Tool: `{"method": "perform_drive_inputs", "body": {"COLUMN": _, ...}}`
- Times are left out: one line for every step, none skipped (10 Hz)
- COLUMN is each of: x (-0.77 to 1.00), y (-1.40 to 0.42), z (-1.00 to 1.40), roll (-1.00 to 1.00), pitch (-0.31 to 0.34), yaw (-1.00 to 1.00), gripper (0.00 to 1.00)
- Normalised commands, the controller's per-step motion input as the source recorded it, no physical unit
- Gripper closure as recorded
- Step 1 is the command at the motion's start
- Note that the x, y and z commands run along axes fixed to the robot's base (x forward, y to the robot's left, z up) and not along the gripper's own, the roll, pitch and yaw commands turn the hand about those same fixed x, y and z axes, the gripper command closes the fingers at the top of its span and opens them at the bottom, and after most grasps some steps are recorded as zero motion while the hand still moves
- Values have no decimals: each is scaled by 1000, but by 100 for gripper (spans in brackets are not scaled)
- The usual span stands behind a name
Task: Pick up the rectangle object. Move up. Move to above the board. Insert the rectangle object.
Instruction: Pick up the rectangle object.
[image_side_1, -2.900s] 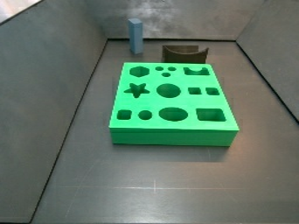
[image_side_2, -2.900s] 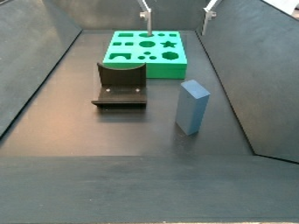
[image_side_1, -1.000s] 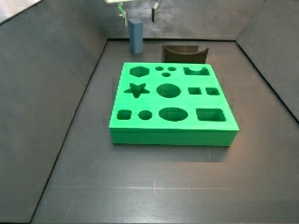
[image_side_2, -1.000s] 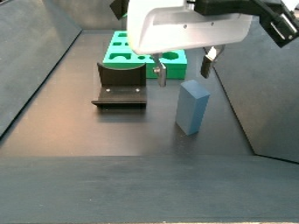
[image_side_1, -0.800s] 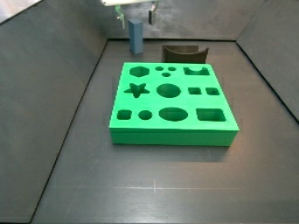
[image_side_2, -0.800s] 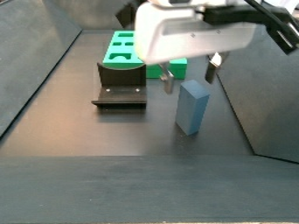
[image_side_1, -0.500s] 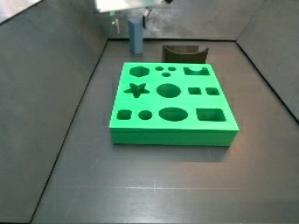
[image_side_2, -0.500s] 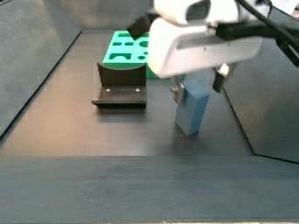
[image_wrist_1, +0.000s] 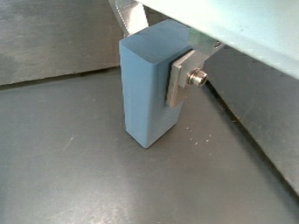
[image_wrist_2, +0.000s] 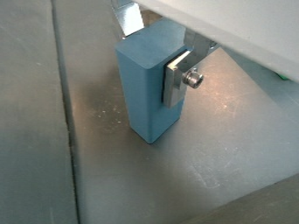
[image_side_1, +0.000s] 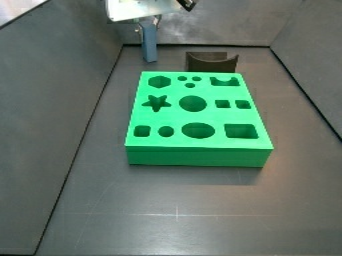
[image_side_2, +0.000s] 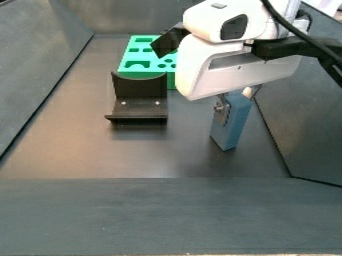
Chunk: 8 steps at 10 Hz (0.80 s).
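The rectangle object, a slim light-blue block, stands upright on the dark floor in both wrist views (image_wrist_1: 146, 96) (image_wrist_2: 142, 87). My gripper (image_wrist_1: 153, 54) is down over its upper part. One silver finger plate (image_wrist_1: 181, 77) lies flat against one side face, and the other finger shows behind the far side (image_wrist_2: 126, 16). In a side view the gripper (image_side_2: 231, 104) hides the block's top, and the block (image_side_2: 230, 128) stands near the right wall. The green board (image_side_1: 198, 115) lies apart from it, partly hidden in a side view (image_side_2: 142, 55).
The dark fixture (image_side_2: 138, 97) stands near the board and the block, and at the board's far edge in a side view (image_side_1: 210, 62). Grey walls (image_side_1: 80, 90) close in the floor on both sides. The block is close to a wall (image_side_2: 301, 120).
My gripper came down from above the block and now sits around its upper part. The block has shifted slightly sideways between the fingers.
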Motion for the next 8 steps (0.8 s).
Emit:
{"method": "perform_drive_inputs", "body": {"x": 0, "y": 0, "z": 0, "roll": 0, "pitch": 0, "yaw": 0, "gripper": 100}}
{"method": "perform_drive_inputs", "body": {"x": 0, "y": 0, "z": 0, "roll": 0, "pitch": 0, "yaw": 0, "gripper": 100}}
{"method": "perform_drive_inputs", "body": {"x": 0, "y": 0, "z": 0, "roll": 0, "pitch": 0, "yaw": 0, "gripper": 100}}
{"method": "perform_drive_inputs", "body": {"x": 0, "y": 0, "z": 0, "roll": 0, "pitch": 0, "yaw": 0, "gripper": 100}}
{"method": "perform_drive_inputs", "body": {"x": 0, "y": 0, "z": 0, "roll": 0, "pitch": 0, "yaw": 0, "gripper": 100}}
{"method": "perform_drive_inputs", "body": {"x": 0, "y": 0, "z": 0, "roll": 0, "pitch": 0, "yaw": 0, "gripper": 100}}
{"method": "perform_drive_inputs", "body": {"x": 0, "y": 0, "z": 0, "roll": 0, "pitch": 0, "yaw": 0, "gripper": 100}}
{"method": "perform_drive_inputs", "body": {"x": 0, "y": 0, "z": 0, "roll": 0, "pitch": 0, "yaw": 0, "gripper": 100}}
